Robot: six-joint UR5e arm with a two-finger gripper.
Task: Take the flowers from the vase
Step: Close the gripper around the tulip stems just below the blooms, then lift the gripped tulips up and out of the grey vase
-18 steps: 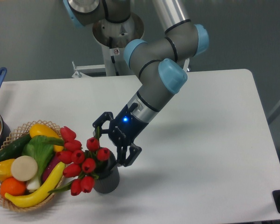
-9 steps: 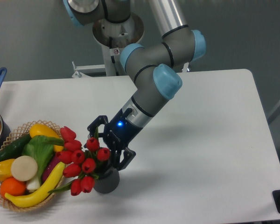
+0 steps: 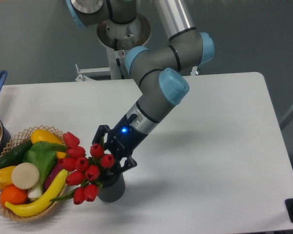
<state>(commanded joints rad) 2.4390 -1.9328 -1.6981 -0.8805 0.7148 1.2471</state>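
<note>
From my seat the biggest change is in the arm point(image 3: 158, 92): over the last second it has swung down and toward the bunch, and the wrist now sits lower and nearer the vase than it did. The gripper point(image 3: 112, 155) came with it. A second ago its fingers stood wide, one behind the buds and one out over bare table; now they are drawn in much narrower, one finger point(image 3: 102, 132) showing behind the top buds and the other point(image 3: 128, 164) tucked beside the vase mouth. I read that as the grasp closing around the stems just above the rim, so the lift should be next. Whether the pads actually press on the stems I cannot tell, since the buds and leaves hide the contact.

The flowers point(image 3: 85, 168) spread out ahead of the fingertips and away from the wrist, a loose fan of red tulip buds leaning toward the wicker basket point(image 3: 5, 204), with the outermost buds overhanging its edge. A green leaf runs out under them. They are wider than their holder and look top-heavy.

The vase point(image 3: 112, 189) stands upright directly below the gripper, dark grey, its mouth mostly covered by stems. It has not shifted. I judge a straight upward pull safest; a sideways drag could tip it.
</note>
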